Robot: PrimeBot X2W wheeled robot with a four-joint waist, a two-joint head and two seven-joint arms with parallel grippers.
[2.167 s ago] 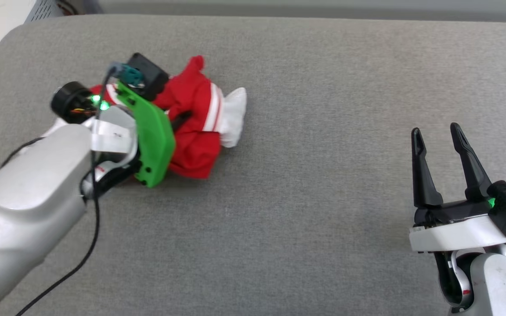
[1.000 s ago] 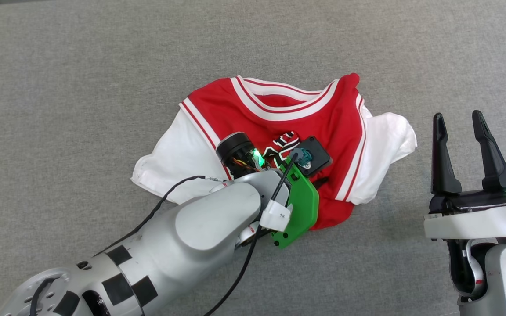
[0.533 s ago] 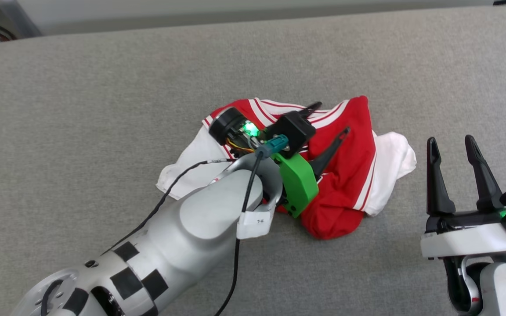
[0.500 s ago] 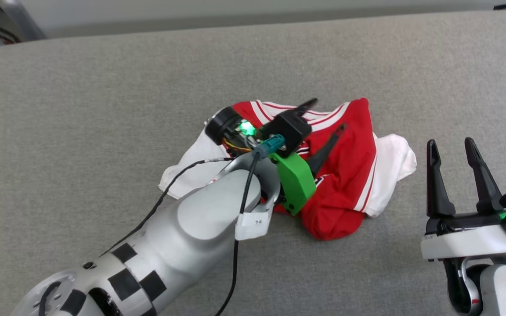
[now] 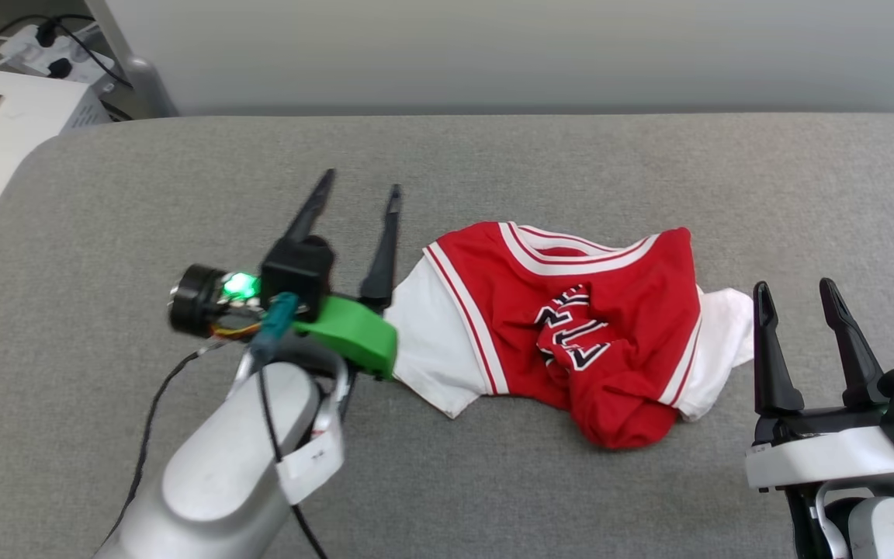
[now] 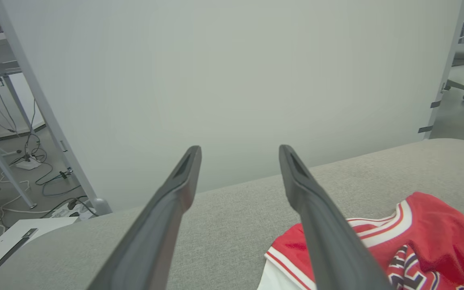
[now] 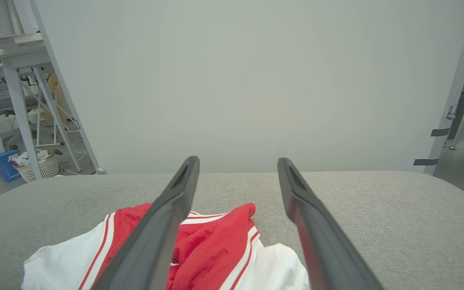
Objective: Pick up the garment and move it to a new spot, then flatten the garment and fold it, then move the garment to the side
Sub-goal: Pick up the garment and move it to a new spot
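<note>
The lettering (image 5: 573, 335) on the garment (image 5: 633, 287) is crumpled into folds near the frame's centre and cannot be read whole. At lower right, the right hand (image 5: 795, 286) is cut off at the wrist.

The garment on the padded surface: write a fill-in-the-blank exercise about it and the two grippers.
1. The garment has a red body and ____ sleeves.
2. It lies on a ____ padded surface.
3. The left gripper and the right gripper both stand ____, gripping nothing.
Missing words: white; grey; open.
</note>
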